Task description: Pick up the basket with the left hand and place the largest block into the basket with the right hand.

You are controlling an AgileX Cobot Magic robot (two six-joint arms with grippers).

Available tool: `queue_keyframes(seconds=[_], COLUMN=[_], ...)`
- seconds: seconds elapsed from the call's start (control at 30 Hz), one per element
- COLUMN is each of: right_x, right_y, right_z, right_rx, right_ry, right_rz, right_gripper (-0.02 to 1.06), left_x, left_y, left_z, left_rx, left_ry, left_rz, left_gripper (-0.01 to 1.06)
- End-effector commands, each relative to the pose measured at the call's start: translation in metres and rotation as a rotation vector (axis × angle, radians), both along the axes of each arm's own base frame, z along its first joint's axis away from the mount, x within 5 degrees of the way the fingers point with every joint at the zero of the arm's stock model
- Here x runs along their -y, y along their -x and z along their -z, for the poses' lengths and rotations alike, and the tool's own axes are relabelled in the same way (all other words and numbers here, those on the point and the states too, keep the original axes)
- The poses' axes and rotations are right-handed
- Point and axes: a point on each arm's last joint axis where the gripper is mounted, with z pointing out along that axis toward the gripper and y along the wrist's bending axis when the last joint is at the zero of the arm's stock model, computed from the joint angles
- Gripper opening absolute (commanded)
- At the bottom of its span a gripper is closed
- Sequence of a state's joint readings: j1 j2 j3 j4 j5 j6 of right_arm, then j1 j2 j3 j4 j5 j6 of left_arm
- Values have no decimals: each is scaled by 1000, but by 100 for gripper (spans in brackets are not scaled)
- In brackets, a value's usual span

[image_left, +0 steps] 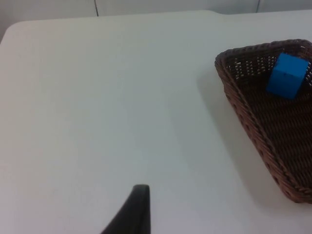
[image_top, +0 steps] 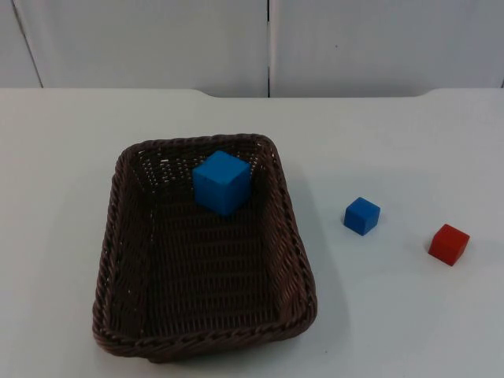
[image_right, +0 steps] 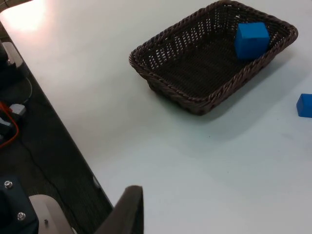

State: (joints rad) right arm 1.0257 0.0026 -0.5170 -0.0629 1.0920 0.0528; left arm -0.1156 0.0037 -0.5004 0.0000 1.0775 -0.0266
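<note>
A dark brown woven basket (image_top: 110,236) rests on the white table, left of centre. The largest block, a blue cube (image_top: 222,183), lies inside it against the far wall. It shows again in the left wrist view (image_left: 288,75) and the right wrist view (image_right: 252,40). My left gripper (image_left: 138,207) hangs over bare table, well away from the basket (image_left: 243,117) and holding nothing. My right gripper (image_right: 130,207) is high near the table's edge, far from the basket (image_right: 165,92).
A small blue cube (image_top: 361,216) and a red cube (image_top: 449,244) sit on the table to the right of the basket. The grey partition wall (image_top: 157,39) closes the back. Beyond the table edge lies dark floor with robot hardware (image_right: 14,146).
</note>
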Motion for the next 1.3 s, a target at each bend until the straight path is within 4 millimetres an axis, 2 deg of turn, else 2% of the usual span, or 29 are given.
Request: queue_keyframes(seconds=[0.0, 0.33, 0.7, 1.0, 1.27], right_x=[-1, -1, -1, -1, -1], right_y=[0, 0, 0, 0, 2], right_z=[0, 0, 0, 0, 0], right_rx=[4, 4, 3, 3, 4], right_ry=[-12, -12, -13, -13, -12], right_rz=[-2, 2, 3, 16, 199], right_gripper=[105, 105, 105, 105, 105], left_x=[0, 0, 1, 1, 1], left_y=[0, 0, 0, 0, 0], left_z=[1, 1, 1, 1, 1], left_rx=[1, 1, 2, 2, 2], left_ry=[2, 2, 3, 3, 3], left_rz=[5, 5, -132, -137, -137], left_gripper=[105, 105, 105, 105, 105])
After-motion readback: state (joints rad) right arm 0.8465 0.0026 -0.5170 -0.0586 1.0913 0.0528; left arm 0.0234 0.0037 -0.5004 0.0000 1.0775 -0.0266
